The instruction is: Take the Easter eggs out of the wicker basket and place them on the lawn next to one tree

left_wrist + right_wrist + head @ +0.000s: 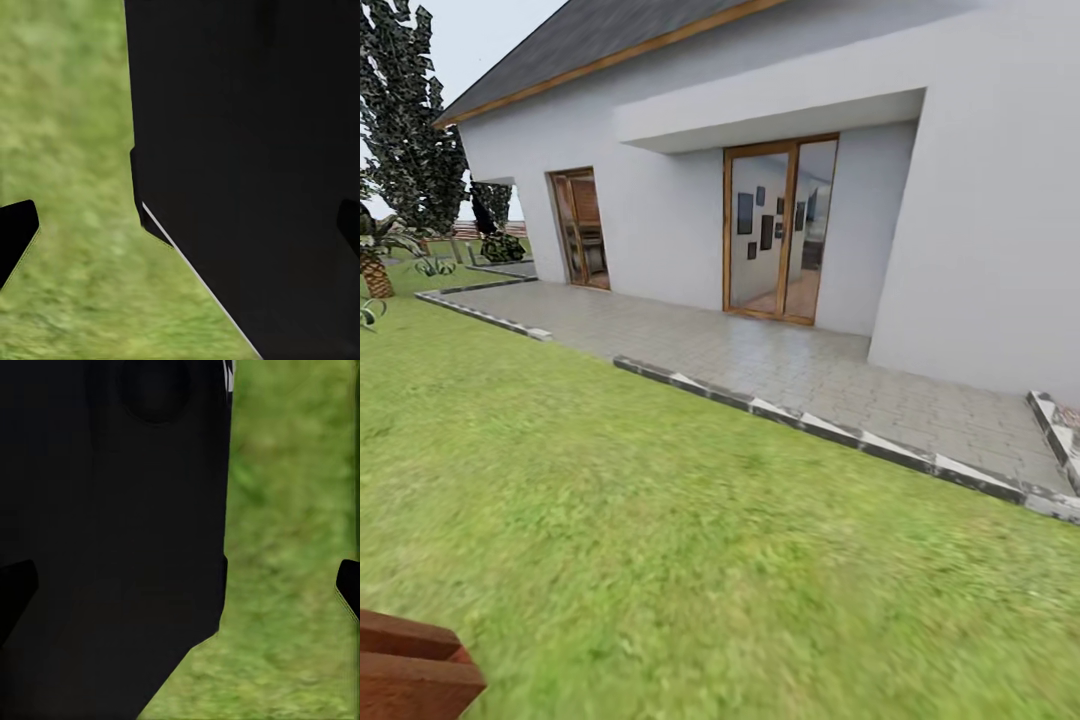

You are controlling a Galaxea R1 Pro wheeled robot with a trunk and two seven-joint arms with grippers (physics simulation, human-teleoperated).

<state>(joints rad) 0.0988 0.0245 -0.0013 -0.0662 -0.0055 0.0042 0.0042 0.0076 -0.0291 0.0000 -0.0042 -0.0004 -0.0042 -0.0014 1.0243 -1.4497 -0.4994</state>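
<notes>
Before me: mottled green lawn [660,520], grey paved terrace [780,365], white house [980,200]. Both my grippers' jaws spread wide over grass, holding nothing.

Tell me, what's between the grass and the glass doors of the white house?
In the head view, a grey paved patio with a striped stone curb lies between the lawn and the glass doors.
</notes>
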